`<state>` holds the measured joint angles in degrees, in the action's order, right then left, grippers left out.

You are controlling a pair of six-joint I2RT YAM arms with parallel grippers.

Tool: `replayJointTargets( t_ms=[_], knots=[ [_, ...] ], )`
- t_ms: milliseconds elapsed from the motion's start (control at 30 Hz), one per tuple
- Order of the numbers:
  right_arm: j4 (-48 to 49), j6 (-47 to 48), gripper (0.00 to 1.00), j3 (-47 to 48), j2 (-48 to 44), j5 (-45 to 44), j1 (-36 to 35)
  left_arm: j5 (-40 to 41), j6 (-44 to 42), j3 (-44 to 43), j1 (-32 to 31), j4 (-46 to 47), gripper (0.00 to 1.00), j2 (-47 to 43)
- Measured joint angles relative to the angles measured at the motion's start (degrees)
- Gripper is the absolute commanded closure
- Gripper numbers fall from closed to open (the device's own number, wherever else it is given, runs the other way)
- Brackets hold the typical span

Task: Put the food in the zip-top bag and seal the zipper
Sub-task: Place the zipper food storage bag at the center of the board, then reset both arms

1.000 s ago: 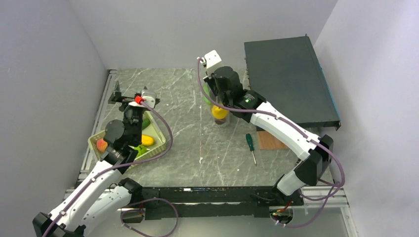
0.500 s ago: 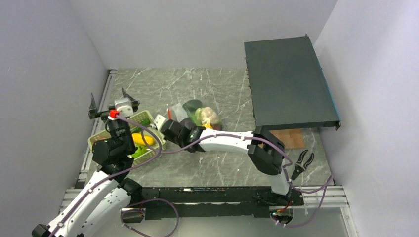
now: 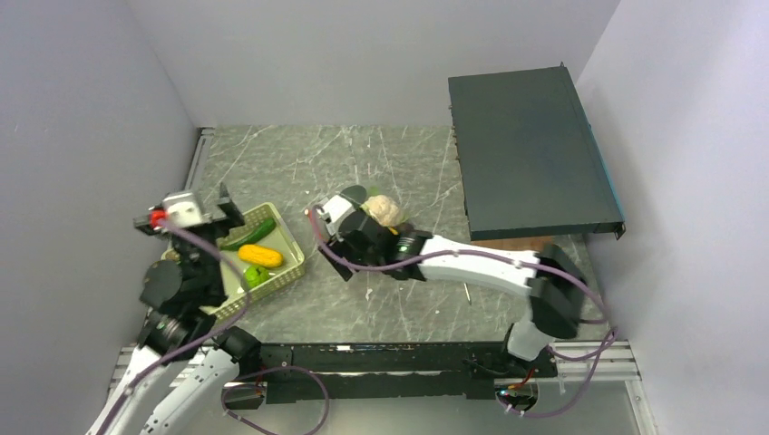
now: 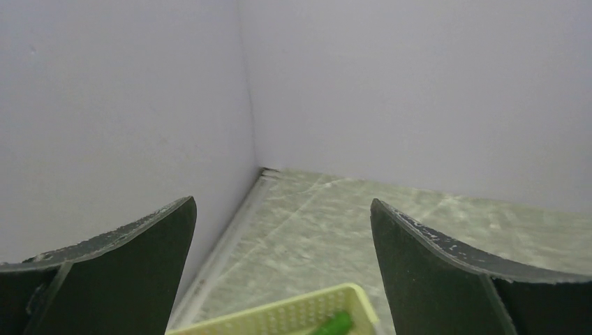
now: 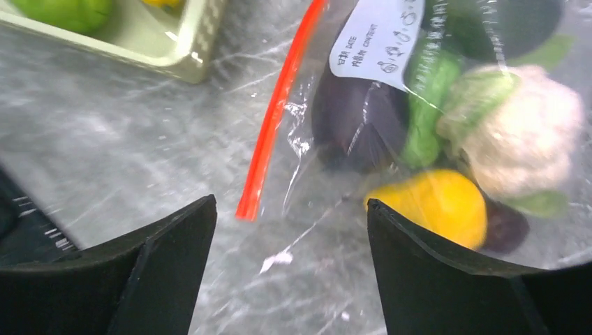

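Observation:
The zip-top bag lies on the marble table, clear and crinkly, with a white label. Inside it is food: a dark purple eggplant, a green piece, a whitish cauliflower and a yellow fruit. Its red zipper runs along the bag's left edge; no slider shows. My right gripper hovers open just above the bag's near corner, holding nothing. More food sits in the green basket: a cucumber, yellow corn and a green pepper. My left gripper is open and empty, raised over the basket's left side.
A large black panel stands at the back right, with a brown board under its near edge. Grey walls close in the left, back and right sides. The right arm stretches across the table's middle.
The right gripper has opened and let go of the bag, which now lies on the table near the basket. The left arm has swung left and a little towards the near side.

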<state>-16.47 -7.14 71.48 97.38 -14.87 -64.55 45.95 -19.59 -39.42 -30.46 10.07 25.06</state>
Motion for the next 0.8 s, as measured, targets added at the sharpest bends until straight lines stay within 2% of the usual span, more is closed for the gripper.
replayJointTargets(
  t_ms=[67,200,367,567,800],
  knots=[
    [-0.96,-1.97,0.14,-2.16,-6.6,1.09,-0.04,-1.33,8.92,-4.22,0.0,-11.74,0.0,-4.02],
    [-2.89,-5.79,0.01,-2.6,-19.96,1.88,-0.15,-7.43,20.35,-10.34,0.0,-25.81,0.0,-11.47],
    [-8.11,-8.13,0.0,0.46,-32.02,-0.46,-0.13,-17.18,28.85,-16.98,0.0,-37.33,0.0,-13.18],
    [-13.4,-7.76,0.0,6.23,-42.32,-9.55,-0.15,-25.29,31.34,-24.3,0.0,-42.49,0.0,-7.91],
    [-13.25,-3.56,0.0,8.87,-53.33,-23.34,-0.13,-28.48,29.22,-30.91,0.0,-41.29,0.0,-2.97]
  ],
)
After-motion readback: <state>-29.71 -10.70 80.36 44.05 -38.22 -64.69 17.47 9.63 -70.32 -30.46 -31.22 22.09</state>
